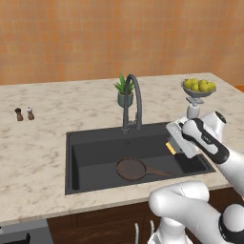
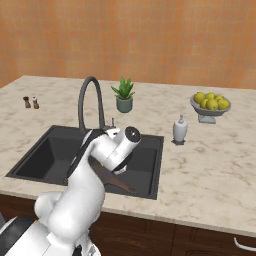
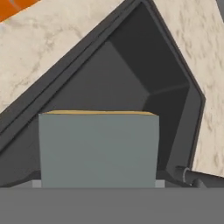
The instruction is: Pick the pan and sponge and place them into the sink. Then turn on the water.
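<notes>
We see the sponge (image 3: 98,148) pinched in the gripper (image 1: 172,143), grey-blue face toward the hand camera, yellow layer at its far edge, held above the right part of the sink (image 1: 95,162). The pan (image 1: 131,168) lies on the sink floor, left of and below the gripper, apart from it.

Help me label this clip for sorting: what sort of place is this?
A kitchen, rendered: a marble-look counter with a dark sink and tall faucet, a pan in the basin, and a fruit bowl.

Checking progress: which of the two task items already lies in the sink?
The dark reddish-brown frying pan, on the basin floor; the grey-blue sponge sits at the gripper.
</notes>
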